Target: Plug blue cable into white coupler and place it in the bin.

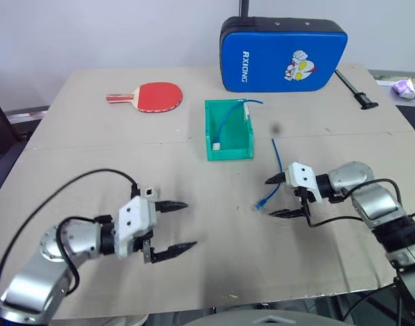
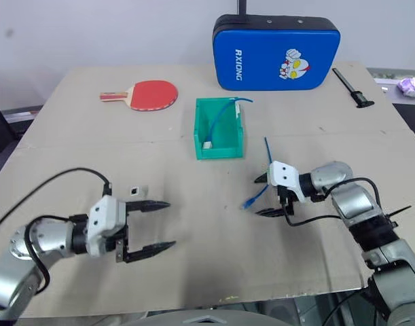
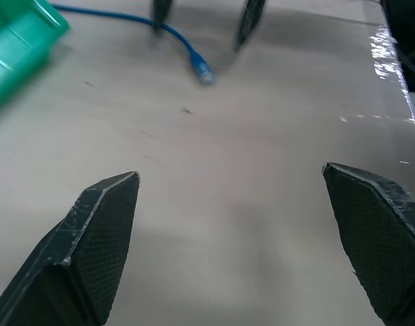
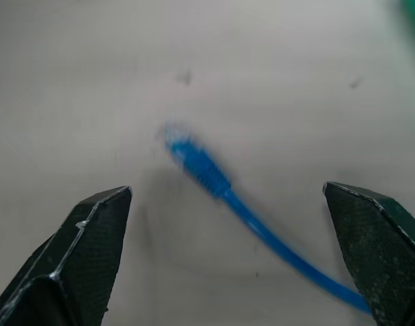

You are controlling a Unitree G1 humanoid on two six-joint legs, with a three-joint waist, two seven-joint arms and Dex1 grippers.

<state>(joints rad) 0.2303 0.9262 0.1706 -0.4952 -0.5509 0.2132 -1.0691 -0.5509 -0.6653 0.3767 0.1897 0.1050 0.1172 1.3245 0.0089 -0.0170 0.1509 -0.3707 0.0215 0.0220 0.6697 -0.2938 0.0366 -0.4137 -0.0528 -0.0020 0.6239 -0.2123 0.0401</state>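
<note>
White coupler (image 1: pixel 147 192) partly hidden behind left claw (image 1: pixel 175 228), green bin (image 1: pixel 228 129) seen holding another blue cable and small white piece, blue cable (image 1: pixel 271 180) laid on desk (image 1: pixel 214 258) by right claw (image 1: pixel 276 197), both claws spread wide, nothing gripped

Head stereo overlooks table (image 1: pixel 193 272); wrist cams low, close (probably blurred).
</note>
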